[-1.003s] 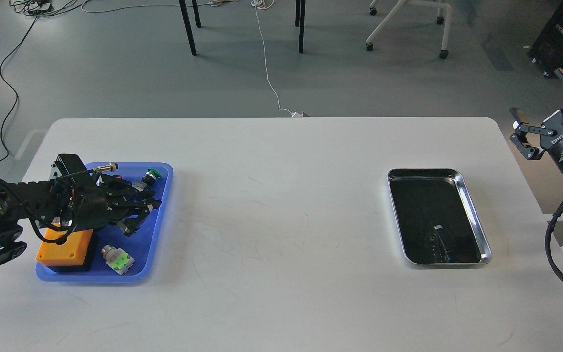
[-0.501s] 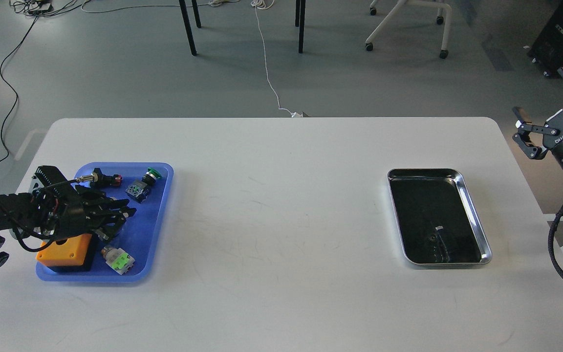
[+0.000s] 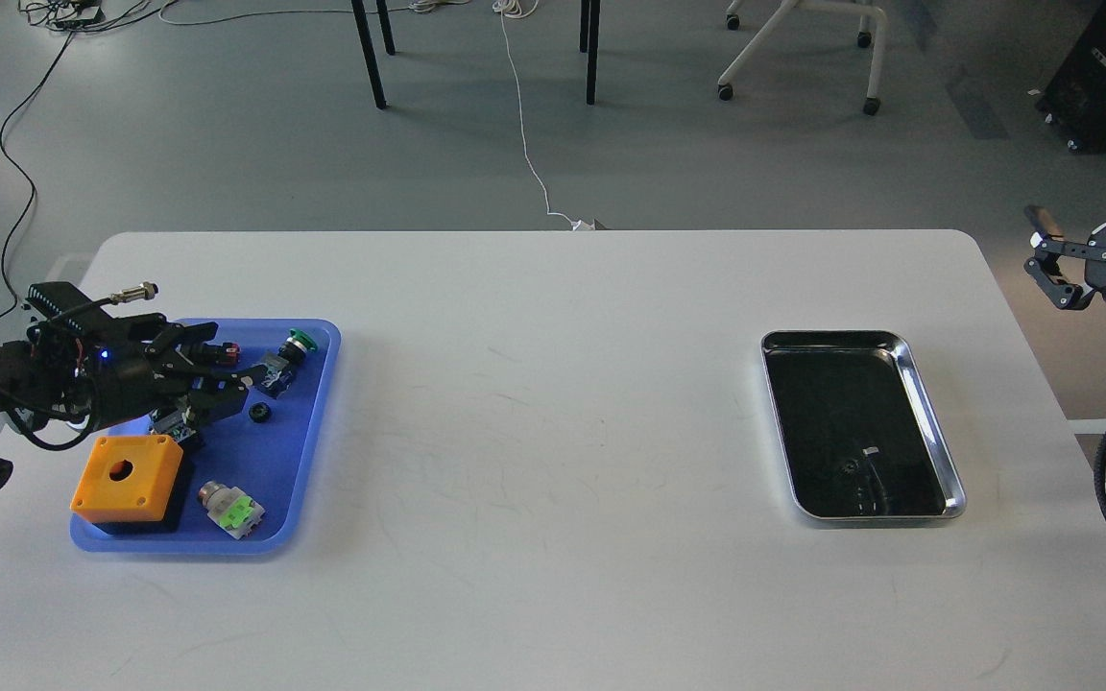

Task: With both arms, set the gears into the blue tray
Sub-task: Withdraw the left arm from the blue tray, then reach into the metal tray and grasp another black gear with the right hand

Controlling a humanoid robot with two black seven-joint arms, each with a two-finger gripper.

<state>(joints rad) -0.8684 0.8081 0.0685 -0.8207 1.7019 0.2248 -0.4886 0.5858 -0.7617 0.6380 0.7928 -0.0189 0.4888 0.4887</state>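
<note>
The blue tray (image 3: pixel 308 422) sits on the left of the white table. One small black gear (image 3: pixel 260 414) lies on the tray floor near its middle. A second gear (image 3: pixel 847 467) shows as a tiny dark ring inside the steel tray (image 3: pixel 929 415) on the right. My left gripper (image 3: pixel 225 369) hovers over the tray's back left part, just left of the first gear, open and holding nothing. Beyond the table's right edge my right gripper (image 3: pixel 1089 182) is raised, open and empty.
In the blue tray are an orange box with a round hole (image 3: pixel 126 475), a green-and-white switch (image 3: pixel 231 509), a green push-button (image 3: pixel 296 344) and a red one (image 3: pixel 224 353). Chair and table legs stand on the floor behind.
My left gripper drew back to the left off the tray's middle, and a gear now lies uncovered on the tray floor. My right gripper drifted right and slightly up.
</note>
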